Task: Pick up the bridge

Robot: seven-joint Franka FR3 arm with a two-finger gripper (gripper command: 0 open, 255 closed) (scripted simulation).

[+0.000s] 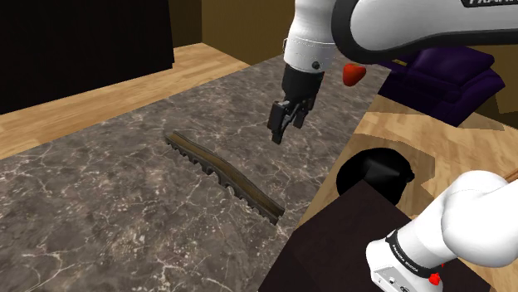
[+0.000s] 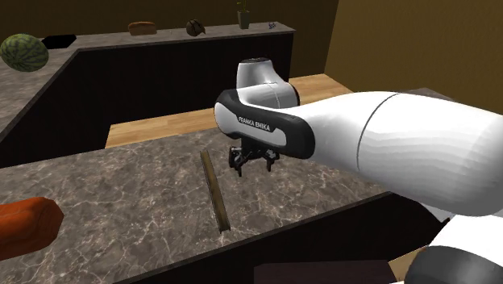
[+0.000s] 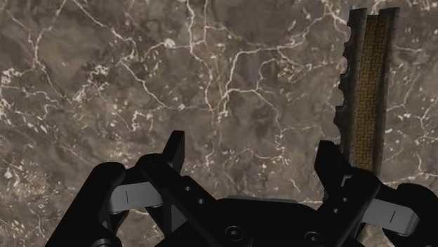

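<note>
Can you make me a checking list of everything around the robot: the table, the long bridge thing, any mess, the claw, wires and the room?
Surface: dark marbled counter, flat.
Job's things: bridge, a long brown strip lying flat on the counter, untouched.
Clutter: orange-red thing on the counter at the second exterior view's lower left; watermelon on a farther counter.
Grippers: gripper open, hovering above the counter beside the bridge, holding nothing.
Cables: nothing seen.
Surroundings: wooden floor, purple sofa.
</note>
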